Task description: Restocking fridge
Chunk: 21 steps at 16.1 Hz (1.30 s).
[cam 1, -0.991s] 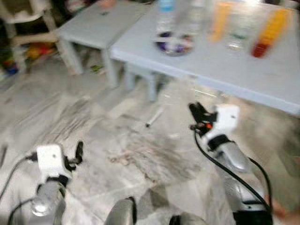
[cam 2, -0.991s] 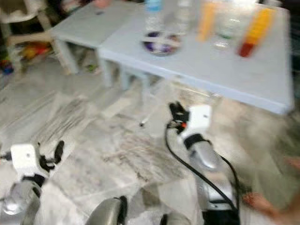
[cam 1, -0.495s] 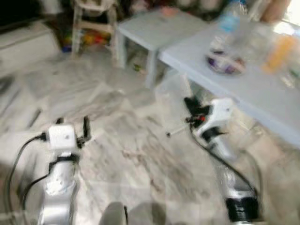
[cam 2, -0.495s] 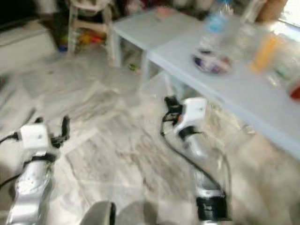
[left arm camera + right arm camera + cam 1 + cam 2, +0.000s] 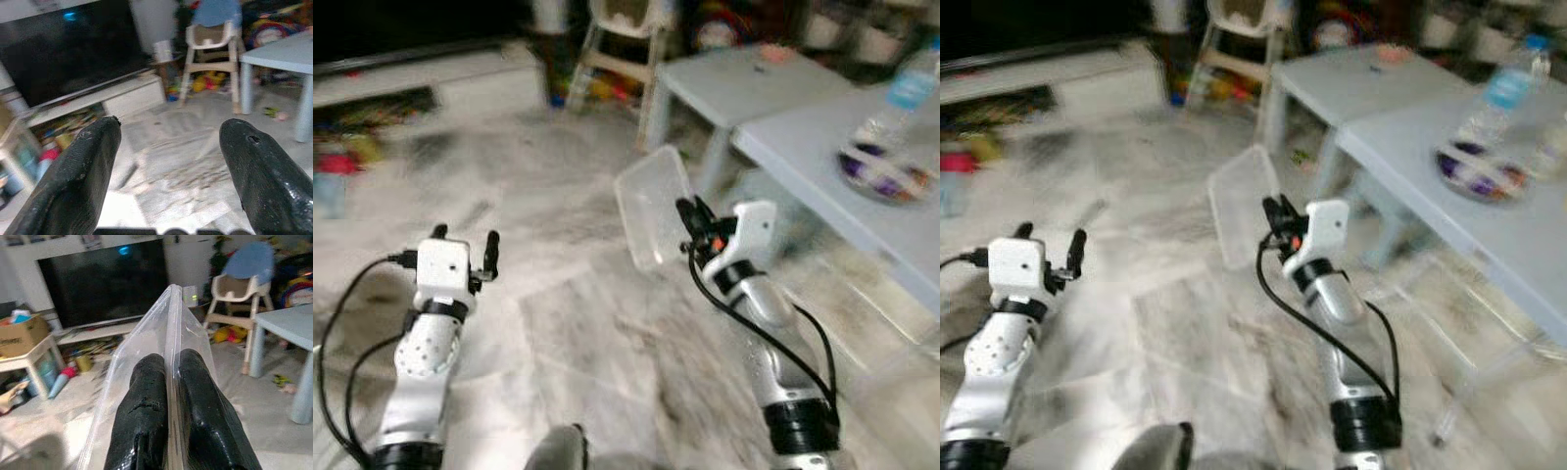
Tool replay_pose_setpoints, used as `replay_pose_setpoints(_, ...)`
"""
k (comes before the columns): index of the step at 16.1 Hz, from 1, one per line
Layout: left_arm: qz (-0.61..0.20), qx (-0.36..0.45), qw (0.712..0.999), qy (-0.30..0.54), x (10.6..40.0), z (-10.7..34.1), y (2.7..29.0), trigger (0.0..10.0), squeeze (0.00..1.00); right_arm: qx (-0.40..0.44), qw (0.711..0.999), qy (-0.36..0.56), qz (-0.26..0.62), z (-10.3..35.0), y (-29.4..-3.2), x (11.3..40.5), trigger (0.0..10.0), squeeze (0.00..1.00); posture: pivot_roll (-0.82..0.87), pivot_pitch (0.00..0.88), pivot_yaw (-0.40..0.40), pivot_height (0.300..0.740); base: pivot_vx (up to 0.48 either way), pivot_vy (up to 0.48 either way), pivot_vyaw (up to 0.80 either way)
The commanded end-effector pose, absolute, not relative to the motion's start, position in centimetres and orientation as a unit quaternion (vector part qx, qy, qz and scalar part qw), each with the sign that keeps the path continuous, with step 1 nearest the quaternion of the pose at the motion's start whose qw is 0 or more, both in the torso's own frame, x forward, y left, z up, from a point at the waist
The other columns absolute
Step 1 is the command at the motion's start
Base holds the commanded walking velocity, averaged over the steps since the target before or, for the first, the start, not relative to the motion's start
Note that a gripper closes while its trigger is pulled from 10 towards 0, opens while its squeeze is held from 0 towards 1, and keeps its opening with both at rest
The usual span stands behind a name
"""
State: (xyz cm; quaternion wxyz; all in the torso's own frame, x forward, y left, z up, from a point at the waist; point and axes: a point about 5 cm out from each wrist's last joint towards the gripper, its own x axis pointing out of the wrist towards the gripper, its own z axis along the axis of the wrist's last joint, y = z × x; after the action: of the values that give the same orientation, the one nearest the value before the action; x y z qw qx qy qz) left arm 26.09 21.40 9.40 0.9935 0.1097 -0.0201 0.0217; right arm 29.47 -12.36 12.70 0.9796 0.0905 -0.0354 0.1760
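Note:
A clear plastic container (image 5: 649, 204) is held upright on its edge over the marble floor, in front of the grey tables. My right gripper (image 5: 690, 217) is shut on its rim. In the right wrist view both black fingers (image 5: 146, 396) pinch the thin clear wall (image 5: 168, 318) between them. My left gripper (image 5: 465, 240) hovers lower at the left with nothing in it. Its two fingers (image 5: 83, 161) stand wide apart, so it is open.
A grey table (image 5: 822, 162) at the right carries a water bottle (image 5: 907, 90) and a dish of purple items (image 5: 886, 176). A lower grey table (image 5: 754, 83) stands behind it. A white high chair (image 5: 212, 44), a dark TV (image 5: 73, 49) and a low white stand (image 5: 411, 78) line the far side.
The whole view has swung left: the tables slid to the right edge and the TV stand came into sight. Both arms keep much the same pose.

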Motion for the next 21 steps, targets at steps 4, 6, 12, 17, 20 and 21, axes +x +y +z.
replay_pose_setpoints(4, 0.040, 0.067, 0.997, 0.018, 23.7, 6.9, 21.5, 10.0, 0.00, 0.079, 0.985, -0.044, 0.145, 12.0, -14.0, 29.5, 10.0, 0.00, 0.10, 0.000, 0.012, 0.740, 0.000, 0.000, 0.73)
replay_pose_setpoints(6, 0.049, 0.053, 0.997, 0.036, 23.7, 6.7, 22.3, 10.0, 0.00, 0.095, 0.987, -0.050, 0.119, 11.9, -13.9, 29.2, 10.0, 0.00, 0.09, 0.000, 0.068, 0.740, 0.000, 0.000, 0.73)
replay_pose_setpoints(12, 0.015, 0.060, 0.997, 0.054, 23.1, 5.7, 20.4, 10.0, 0.00, 0.097, 0.989, -0.034, 0.107, 10.6, -14.4, 28.0, 10.0, 0.00, 0.05, 0.000, 0.066, 0.740, 0.000, 0.000, 0.73)
replay_pose_setpoints(17, 0.027, 0.053, 0.997, 0.041, 23.3, 6.5, 20.1, 10.0, 0.00, 0.089, 0.987, -0.039, 0.130, 11.5, -14.0, 28.4, 10.0, 0.00, 0.07, 0.018, 0.023, 0.740, 0.000, 0.000, 0.73)
replay_pose_setpoints(20, 0.039, 0.054, 0.997, 0.044, 22.7, 6.4, 20.4, 10.0, 0.00, 0.090, 0.985, -0.033, 0.141, 11.4, -13.6, 28.4, 10.0, 0.00, 0.08, 0.035, 0.012, 0.740, 0.000, 0.000, 0.73)
replay_pose_setpoints(21, 0.041, 0.055, 0.997, 0.044, 22.7, 6.4, 20.3, 10.0, 0.00, 0.090, 0.985, -0.030, 0.144, 11.3, -13.5, 28.3, 10.0, 0.00, 0.08, 0.039, 0.009, 0.740, 0.000, 0.000, 0.73)
